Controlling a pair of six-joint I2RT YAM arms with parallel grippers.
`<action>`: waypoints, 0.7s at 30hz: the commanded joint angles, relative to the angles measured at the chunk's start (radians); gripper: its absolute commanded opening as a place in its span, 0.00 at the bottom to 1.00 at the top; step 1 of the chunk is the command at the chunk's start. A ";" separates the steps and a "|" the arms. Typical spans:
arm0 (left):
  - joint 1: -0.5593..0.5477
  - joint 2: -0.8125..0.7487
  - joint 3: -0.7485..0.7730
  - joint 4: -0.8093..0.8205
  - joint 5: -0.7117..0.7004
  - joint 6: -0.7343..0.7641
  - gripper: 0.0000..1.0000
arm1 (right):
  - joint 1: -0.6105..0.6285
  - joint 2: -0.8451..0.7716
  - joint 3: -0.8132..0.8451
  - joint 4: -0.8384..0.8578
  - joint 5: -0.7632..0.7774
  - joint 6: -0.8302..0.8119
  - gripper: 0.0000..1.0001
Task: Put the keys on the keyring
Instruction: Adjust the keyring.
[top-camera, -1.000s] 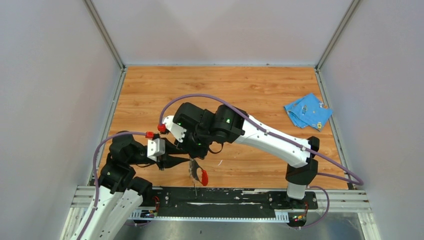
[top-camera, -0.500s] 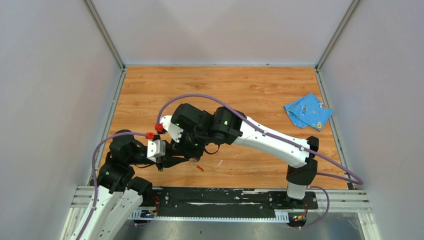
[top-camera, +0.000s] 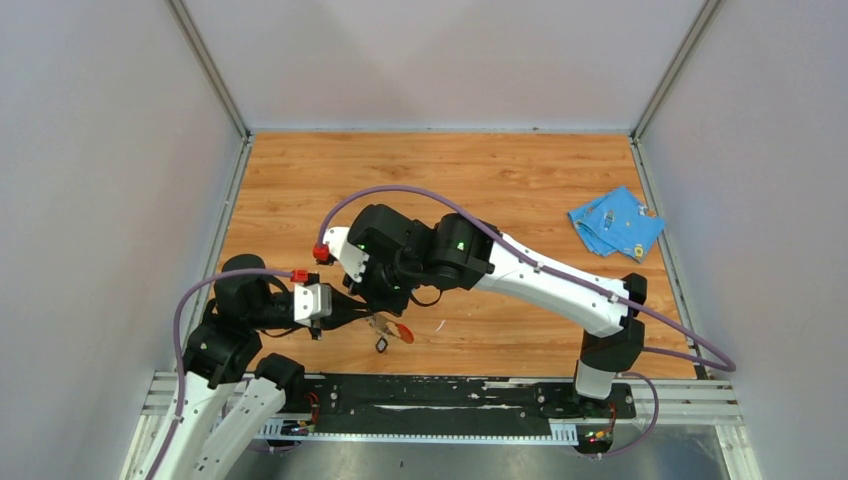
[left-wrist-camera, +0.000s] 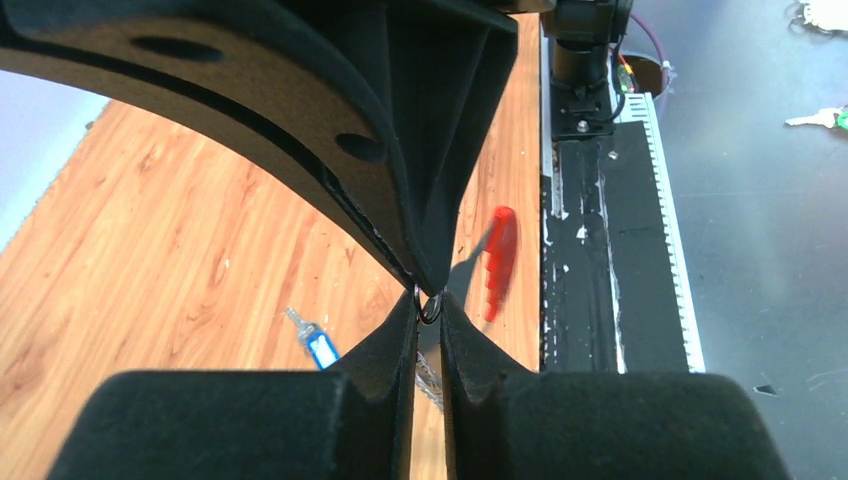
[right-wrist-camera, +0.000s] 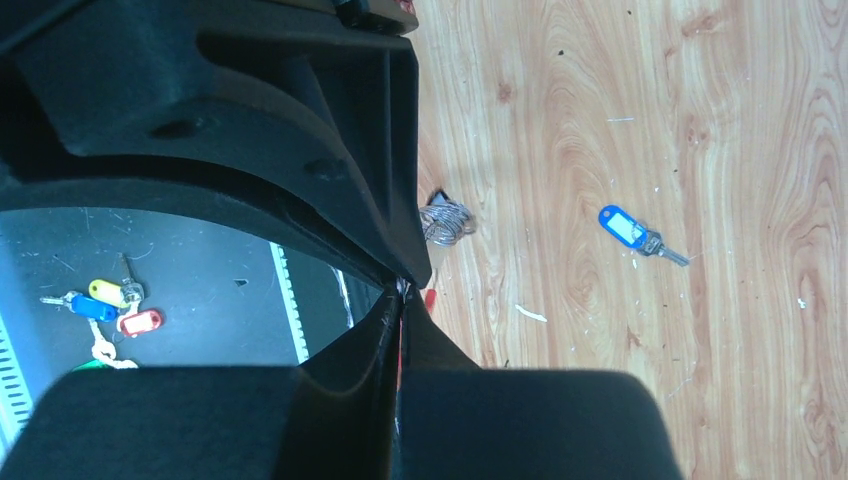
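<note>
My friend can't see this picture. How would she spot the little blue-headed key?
Find the brown wooden table. On its boards, near the front edge, lies one small silver key with a blue plastic head. The strap nearby is red, not blue.

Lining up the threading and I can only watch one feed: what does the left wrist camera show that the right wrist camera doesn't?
Only the left wrist: the keyring's metal ring between the left fingers, and the length of its red strap beyond. Only the right wrist: a bunch of yellow, blue and red tags on the floor below the table. Both: the blue-headed key lying loose on the wood, and the two pairs of fingers meeting tip to tip.
</note>
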 joint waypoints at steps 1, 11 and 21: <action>-0.003 0.008 0.024 -0.023 -0.019 0.044 0.07 | 0.016 -0.031 -0.034 0.005 0.024 -0.026 0.00; -0.003 0.008 0.039 -0.023 -0.068 0.036 0.00 | 0.021 -0.142 -0.224 0.227 -0.065 -0.022 0.00; -0.003 0.063 0.048 0.012 0.002 -0.050 0.00 | 0.021 -0.182 -0.307 0.325 -0.164 -0.019 0.00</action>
